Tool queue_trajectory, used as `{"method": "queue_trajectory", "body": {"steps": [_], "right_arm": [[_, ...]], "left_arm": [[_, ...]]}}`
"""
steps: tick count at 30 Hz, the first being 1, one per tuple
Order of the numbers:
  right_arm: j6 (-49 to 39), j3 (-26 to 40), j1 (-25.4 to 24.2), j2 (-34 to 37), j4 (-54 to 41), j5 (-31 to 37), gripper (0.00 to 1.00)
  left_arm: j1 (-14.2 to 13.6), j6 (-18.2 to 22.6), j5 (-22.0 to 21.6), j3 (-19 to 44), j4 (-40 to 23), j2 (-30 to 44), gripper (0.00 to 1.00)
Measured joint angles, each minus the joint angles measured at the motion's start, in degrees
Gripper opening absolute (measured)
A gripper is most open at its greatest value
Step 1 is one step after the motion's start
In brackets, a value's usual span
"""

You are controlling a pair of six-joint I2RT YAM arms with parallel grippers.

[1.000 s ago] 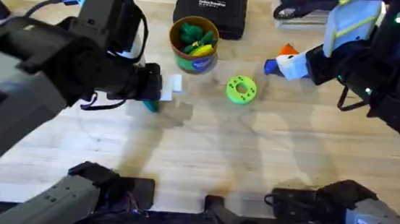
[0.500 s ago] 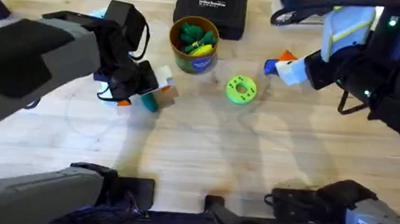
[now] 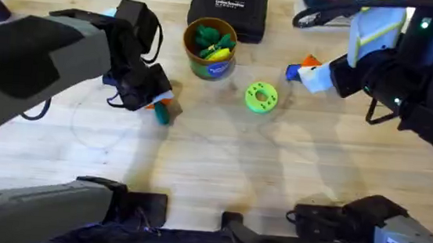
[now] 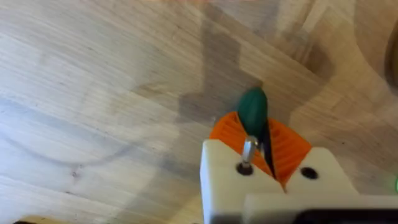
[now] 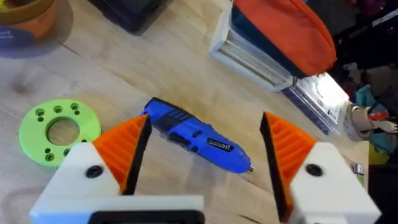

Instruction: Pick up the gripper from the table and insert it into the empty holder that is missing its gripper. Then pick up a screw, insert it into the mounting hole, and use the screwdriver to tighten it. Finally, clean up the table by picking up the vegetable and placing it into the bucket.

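Overhead, the vegetable (image 3: 161, 113) lay on the counter (image 3: 220, 169) at about eight o'clock from the bucket (image 3: 209, 48), with the left claw (image 3: 155, 100) clenched on it. I'd judge a straight lift before swinging across to the rim would serve best. The left wrist view showed what the overhead hid: orange pads (image 4: 231, 132) pinching the green tip (image 4: 252, 109). By the right wrist view, the right claw (image 5: 205, 149) hung released above the screwdriver (image 5: 198, 135), beside a green disc (image 5: 59, 130).

One bucket (image 3: 209, 48) — one screwdriver (image 5: 198, 135).
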Motion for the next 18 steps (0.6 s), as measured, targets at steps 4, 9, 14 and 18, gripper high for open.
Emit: {"method": "queue_trajectory", "body": {"steps": [4,9,14,18], "right_arm": [[0.0,0.0,0.0,0.0,0.0,0.0,0.994],[0.0,0.0,0.0,0.0,0.0,0.0,0.993],[0.0,0.0,0.0,0.0,0.0,0.0,0.993],[0.0,0.0,0.0,0.0,0.0,0.0,0.994]], "left_arm": [[0.0,0.0,0.9,0.7,-2.5,0.0,0.02],[0.0,0.0,4.5,7.5,-7.9,0.0,0.019],[0.0,0.0,6.3,16.3,-9.0,0.0,0.019],[0.0,-0.2,8.6,19.2,-3.1,0.0,0.019]]}}
